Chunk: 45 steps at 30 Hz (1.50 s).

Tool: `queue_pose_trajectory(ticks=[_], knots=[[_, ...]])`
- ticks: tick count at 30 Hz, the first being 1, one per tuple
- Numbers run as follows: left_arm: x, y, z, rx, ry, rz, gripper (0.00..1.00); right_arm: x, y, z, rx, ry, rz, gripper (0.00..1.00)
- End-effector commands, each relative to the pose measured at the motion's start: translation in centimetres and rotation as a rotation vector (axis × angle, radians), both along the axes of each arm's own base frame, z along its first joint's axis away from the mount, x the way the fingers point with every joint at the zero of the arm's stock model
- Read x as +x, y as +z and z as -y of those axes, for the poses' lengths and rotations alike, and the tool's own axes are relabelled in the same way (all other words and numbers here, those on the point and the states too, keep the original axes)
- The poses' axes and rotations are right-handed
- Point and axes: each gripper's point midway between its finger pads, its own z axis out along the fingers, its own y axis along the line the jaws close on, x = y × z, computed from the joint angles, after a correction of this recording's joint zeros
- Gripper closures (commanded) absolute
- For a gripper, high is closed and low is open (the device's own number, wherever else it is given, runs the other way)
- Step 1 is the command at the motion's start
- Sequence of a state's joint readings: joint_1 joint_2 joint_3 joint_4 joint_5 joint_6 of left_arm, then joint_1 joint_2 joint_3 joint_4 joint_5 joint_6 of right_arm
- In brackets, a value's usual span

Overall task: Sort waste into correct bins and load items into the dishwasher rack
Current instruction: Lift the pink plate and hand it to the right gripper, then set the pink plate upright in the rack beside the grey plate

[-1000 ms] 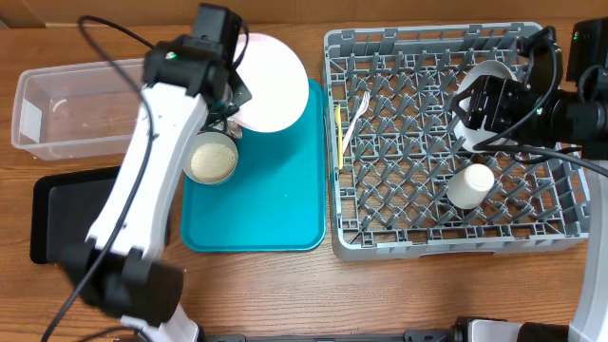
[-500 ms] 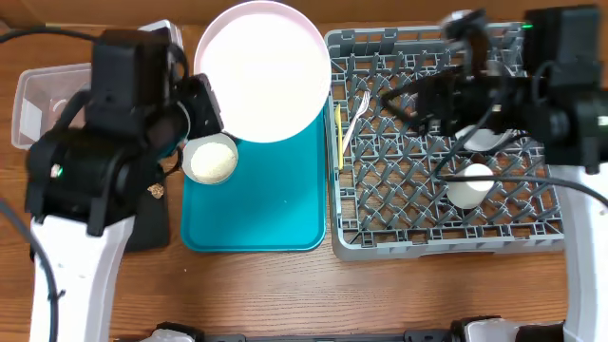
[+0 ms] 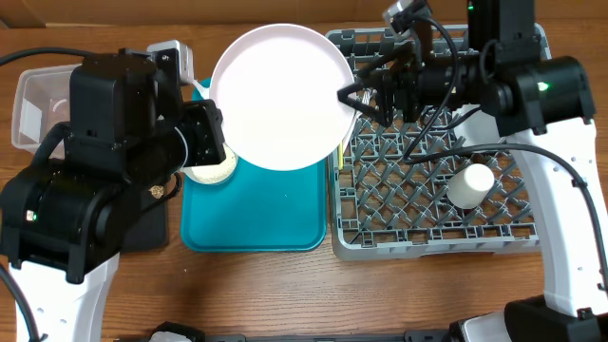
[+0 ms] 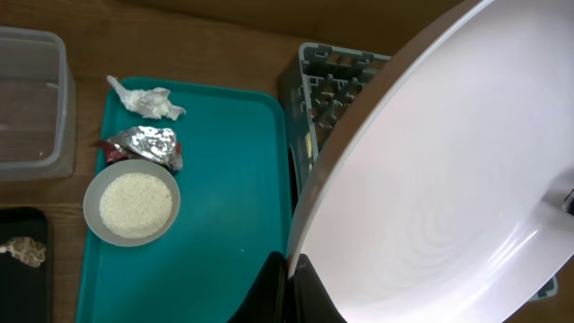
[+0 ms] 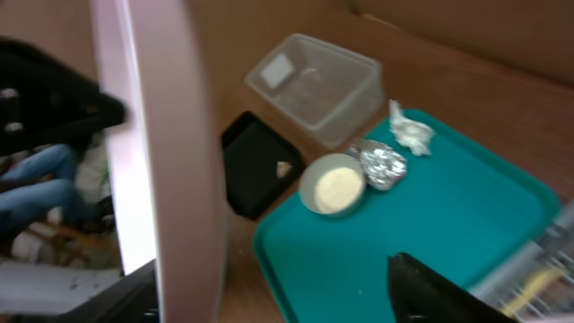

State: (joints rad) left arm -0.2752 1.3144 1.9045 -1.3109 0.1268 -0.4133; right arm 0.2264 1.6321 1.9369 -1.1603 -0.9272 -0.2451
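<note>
Both arms have closed in on each other since the earlier frames. Your left arm has carried the plate (image 3: 280, 95) up and to the right, until in the overhead view its edge overlaps the left wall of the dishwasher rack (image 3: 437, 249). Your right arm has swung left across the rack to meet it. Your left hand (image 4: 289, 280) is pressed together on the plate's lower rim and holds it tilted, high above the teal tray (image 3: 256, 223). Your right hand (image 3: 354, 97) is spread, with its fingers at the plate's right edge. In the right wrist view the rim stands close to one finger; whether it touches cannot be told.

This looks like a handover, so take it in order. Bring the right hand on until the rim sits deep and centred between the fingers, not riding on one pad. Close it firmly before the left lets go, since a smooth rim pinched at its tip will likely swivel. Open the left slowly and draw it straight back, staying clear of the bowl (image 4: 88, 202) of rice (image 4: 134, 202) below. Then stand the plate on edge between pegs, away from the cup (image 3: 470, 185).

Waste remains. The paper scrap (image 4: 148, 100) and foil wrapper (image 4: 143, 145) lie on the teal tray beside the bowl. The brown lump (image 4: 22, 251) sits in the black tray (image 4: 13, 301).
</note>
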Motion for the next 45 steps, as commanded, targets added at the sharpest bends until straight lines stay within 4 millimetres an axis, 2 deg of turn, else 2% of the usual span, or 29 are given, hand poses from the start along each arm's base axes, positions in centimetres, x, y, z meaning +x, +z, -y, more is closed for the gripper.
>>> queue_pose_trajectory(ticks=[1, 2, 5, 6, 9, 12, 13, 14, 15, 18, 20, 22, 27, 29, 31, 34, 35, 41, 45], knots=[[-1.1, 1.2, 1.1, -0.023, -0.071, 0.031, 0.96, -3.0, 1.7, -2.4, 0.127, 0.225, 0.059, 0.32], [-1.1, 1.1, 1.2, -0.023, -0.074, 0.03, 0.96, -3.4, 1.8, -2.8, 0.134, 0.247, 0.066, 0.35], [-1.2, 1.1, 1.2, -0.022, -0.076, 0.027, 0.96, -4.5, 1.8, -4.0, 0.137, 0.29, 0.062, 0.54], [-1.2, 1.1, 1.2, -0.021, -0.076, 0.028, 0.96, -4.8, 1.8, -4.4, 0.138, 0.303, 0.061, 0.63], [-1.2, 1.1, 1.2, -0.019, -0.078, 0.029, 0.96, -5.6, 1.7, -5.3, 0.132, 0.33, 0.06, 0.72], [-1.2, 1.0, 1.2, -0.018, -0.078, 0.026, 0.96, -4.9, 1.2, -5.1, 0.1, 0.282, 0.033, 0.8], [-1.2, 1.0, 1.2, -0.019, -0.078, 0.026, 0.91, -4.5, 0.9, -5.0, 0.085, 0.248, 0.011, 0.81], [-1.2, 1.1, 1.2, -0.019, -0.077, 0.027, 0.72, -4.2, 0.7, -4.9, 0.071, 0.222, -0.002, 0.83], [-1.3, 1.1, 1.2, -0.02, -0.077, 0.03, 0.66, -3.8, 0.5, -4.7, 0.05, 0.187, -0.014, 0.89], [-1.3, 1.2, 1.2, -0.021, -0.077, 0.034, 0.65, -3.0, 0.1, -4.2, 0.011, 0.111, -0.036, 0.94], [-1.2, 1.3, 1.2, -0.022, -0.076, 0.037, 0.54, -2.2, -0.1, -3.6, -0.027, 0.023, -0.054, 0.95], [-1.1, 1.2, 0.8, -0.008, -0.06, 0.038, 0.49, -1.0, -0.6, -2.2, -0.094, -0.108, -0.055, 0.95], [-1.7, 1.8, -0.5, 0.027, -0.01, 0.07, 0.48, 1.1, -1.2, 1.8, -0.239, -0.395, -0.026, 0.95], [-2.5, 2.7, -1.4, 0.038, 0.019, 0.111, 0.46, 1.9, -1.6, 5.2, -0.341, -0.583, -0.015, 0.95], [-3.0, 3.3, -1.9, 0.041, 0.032, 0.134, 0.46, 2.0, -1.9, 7.1, -0.406, -0.68, -0.012, 0.94], [-4.0, 4.1, -2.5, 0.041, 0.048, 0.17, 0.44, 2.1, -3.1, 11.6, -0.553, -0.896, -0.033, 0.92], [-4.6, 4.6, -2.7, 0.036, 0.05, 0.188, 0.44, 2.0, -3.5, 13.7, -0.616, -0.968, -0.04, 0.89], [-4.8, 4.6, -2.8, 0.036, 0.05, 0.19, 0.43, 2.2, -4.0, 19.3, -0.679, -1.115, -0.092, 0.88], [-4.8, 4.6, -2.8, 0.036, 0.05, 0.19, 0.42, 2.9, -5.3, 21.9, -0.732, -1.148, -0.139, 0.88]])
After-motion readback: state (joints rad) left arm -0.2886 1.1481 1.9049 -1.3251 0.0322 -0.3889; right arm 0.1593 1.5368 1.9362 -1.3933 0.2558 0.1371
